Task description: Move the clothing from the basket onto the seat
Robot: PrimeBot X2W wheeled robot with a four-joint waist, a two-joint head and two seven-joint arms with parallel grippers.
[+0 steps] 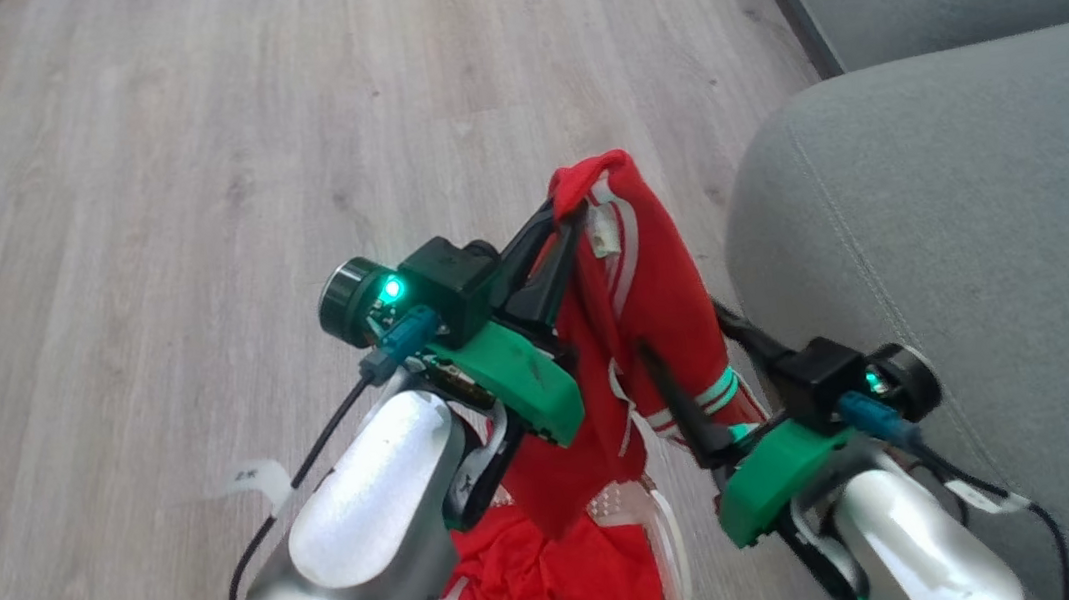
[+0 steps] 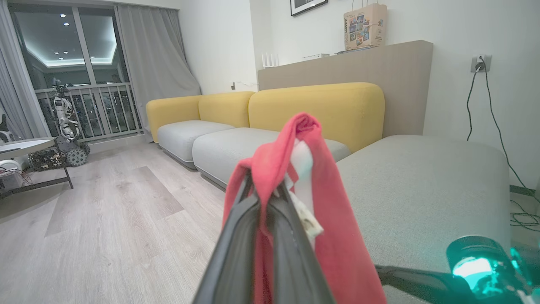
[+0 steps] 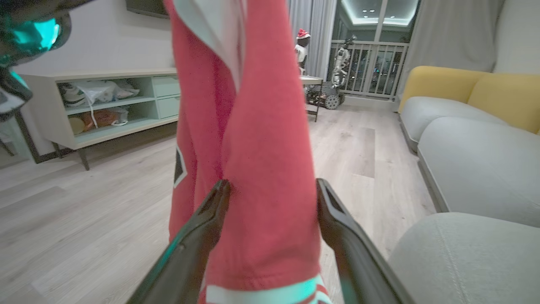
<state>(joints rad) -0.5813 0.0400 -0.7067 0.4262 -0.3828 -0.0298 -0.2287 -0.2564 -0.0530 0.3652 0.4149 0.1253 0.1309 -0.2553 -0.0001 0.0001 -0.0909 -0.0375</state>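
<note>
Hanging from your left pincer (image 1: 564,221) is one red jersey (image 1: 653,276), pinched by a bunched fold near its top edge. The jaws are closed tight on the fabric, as the left wrist view shows plainly. The garment is lifted well up, though its lower end trails down towards the basket (image 1: 672,551) at the bottom of the head view, and you cannot tell whether the hem has come fully free of it.

Your right pincer (image 1: 678,324) stands wide open with a finger on each side of the hanging cloth, near the striped trim. It straddles the jersey without gripping it.

By my reading you are partway through the first transfer. Nothing lies on the grey-green seat (image 1: 971,240) to your right as far as these views reach, and the jersey hangs over the wooden floor (image 1: 179,179) just beside the cushion's rounded corner, not above it. More red clothing (image 1: 546,580) sits crumpled in the basket, so after this piece is carried across and let go, at least one further trip looks necessary.
</note>
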